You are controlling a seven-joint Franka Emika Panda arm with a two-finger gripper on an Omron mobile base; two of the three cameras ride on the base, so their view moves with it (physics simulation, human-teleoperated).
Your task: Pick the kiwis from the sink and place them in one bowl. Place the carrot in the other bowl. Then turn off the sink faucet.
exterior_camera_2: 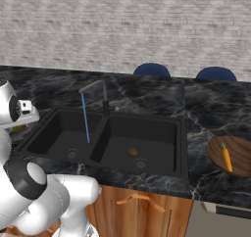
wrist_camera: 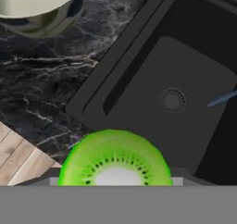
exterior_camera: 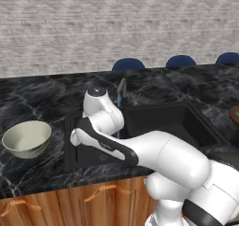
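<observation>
My gripper (exterior_camera_2: 19, 125) is shut on the bright yellow-green kiwi (wrist_camera: 115, 160), which hides the fingertips in the hand view. It hangs above the near left corner of the black sink (exterior_camera_2: 147, 128), beside the counter. The off-white bowl (exterior_camera: 27, 138) stands on the counter left of the sink and shows at the top left of the hand view (wrist_camera: 39, 8). A dull brown kiwi (exterior_camera_2: 133, 152) lies in the right basin near its drain. The carrot (exterior_camera_2: 227, 158) lies in the brown bowl (exterior_camera_2: 239, 148). Water (exterior_camera_2: 86, 118) runs from the faucet (exterior_camera_2: 104, 95) into the left basin.
Black marble counter (exterior_camera: 37, 94) surrounds the sink. Wooden cabinet fronts (exterior_camera_2: 142, 206) run below it. Blue chair backs (exterior_camera: 128, 64) stand behind the counter before a grey brick wall. My own arm (exterior_camera: 140, 150) covers much of the left basin in the left base view.
</observation>
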